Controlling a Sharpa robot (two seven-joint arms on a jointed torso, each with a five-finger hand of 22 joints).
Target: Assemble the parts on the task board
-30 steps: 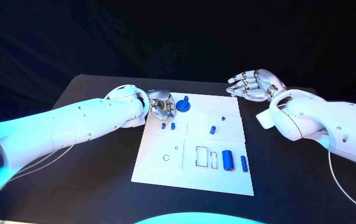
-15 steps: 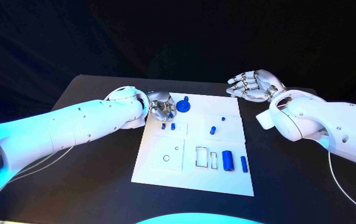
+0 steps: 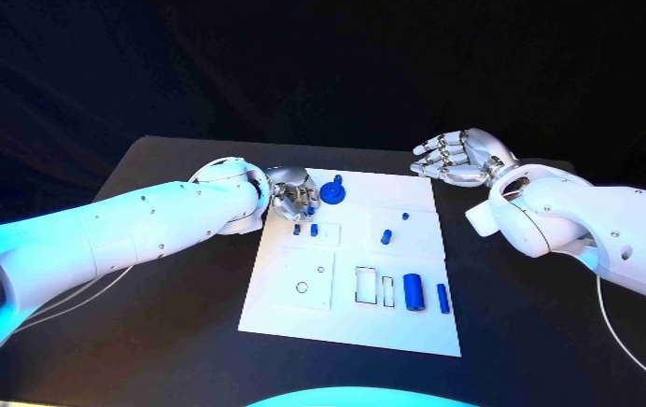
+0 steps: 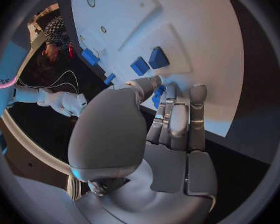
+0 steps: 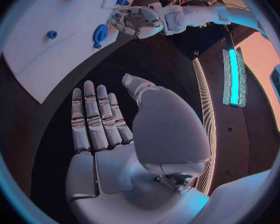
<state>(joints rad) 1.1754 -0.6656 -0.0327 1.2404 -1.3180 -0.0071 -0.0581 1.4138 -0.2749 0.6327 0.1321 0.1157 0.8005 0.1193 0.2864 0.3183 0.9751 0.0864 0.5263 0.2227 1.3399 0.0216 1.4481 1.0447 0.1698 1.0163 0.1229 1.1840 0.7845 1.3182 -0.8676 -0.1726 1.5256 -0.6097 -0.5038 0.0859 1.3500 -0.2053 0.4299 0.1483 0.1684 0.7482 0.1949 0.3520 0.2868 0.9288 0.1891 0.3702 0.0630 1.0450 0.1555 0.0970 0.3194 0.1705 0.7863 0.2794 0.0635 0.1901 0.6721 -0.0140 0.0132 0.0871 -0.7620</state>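
Little has moved: my left hand (image 3: 292, 194) stays at the task board's (image 3: 347, 328) far-left corner, fingers (image 4: 160, 95) part open at a small blue part (image 4: 159, 91). My right hand (image 3: 462, 157) hovers empty, fingers apart, off the board.

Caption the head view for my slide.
Left robot hand is part open at a small blue part on the white task board; right robot hand hovers open beside it.

The task board (image 3: 350, 309) is centred on the worktop (image 3: 175, 332). Toward 11 o'clock on it, a disc-shaped part (image 3: 332, 189) is found, with the left hand (image 3: 291, 196) just beside it. Toward 5 o'clock, two parts (image 3: 414, 291) lie side by side. The right hand (image 3: 457, 157) is located off the board, toward 1 o'clock.
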